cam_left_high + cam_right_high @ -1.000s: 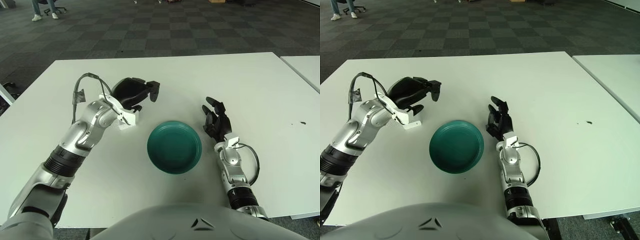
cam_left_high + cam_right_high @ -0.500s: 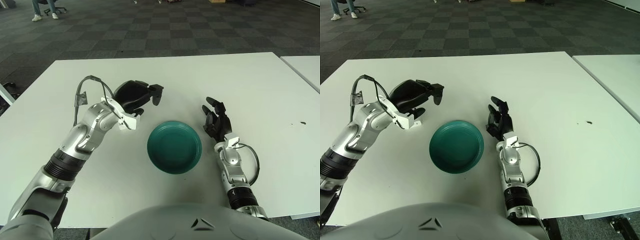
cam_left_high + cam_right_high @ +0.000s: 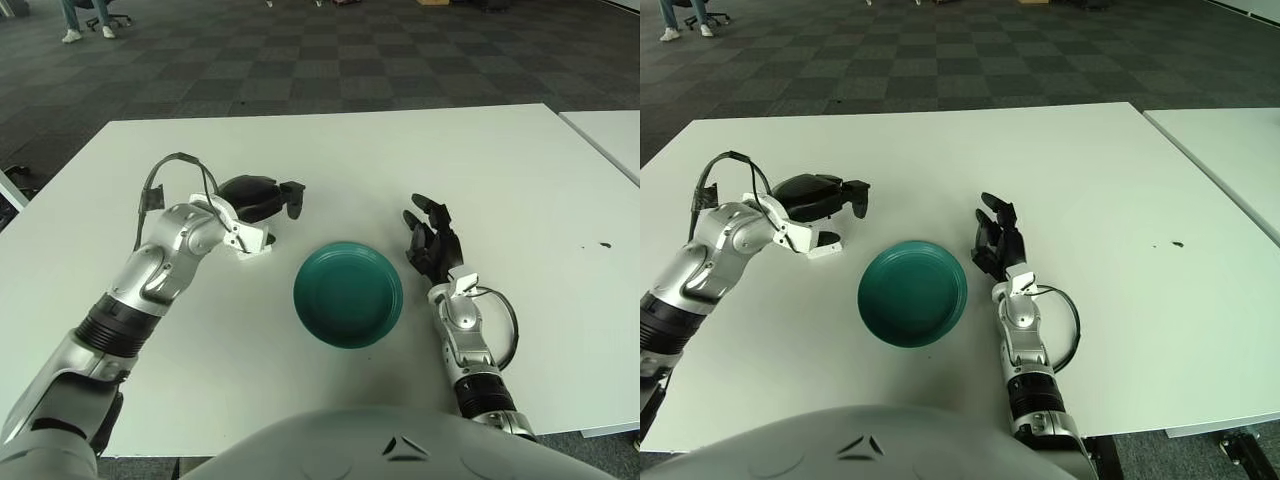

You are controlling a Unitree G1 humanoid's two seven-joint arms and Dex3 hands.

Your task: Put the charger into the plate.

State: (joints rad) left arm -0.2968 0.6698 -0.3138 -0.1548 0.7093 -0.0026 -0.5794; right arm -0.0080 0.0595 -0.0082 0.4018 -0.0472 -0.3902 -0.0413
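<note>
While the left hand hovers with fingers loosely curled, holding nothing visible, the white charger lies on the table beneath it, left of the green plate. Small and rigid, it looks light; pinching its flat sides seems best. The right hand shows open beside the plate's right.

You are working at a white table that is sitting on dark checkered carpet. A second white table is showing at the right edge. Far left, a person's legs and a chair base are appearing.
</note>
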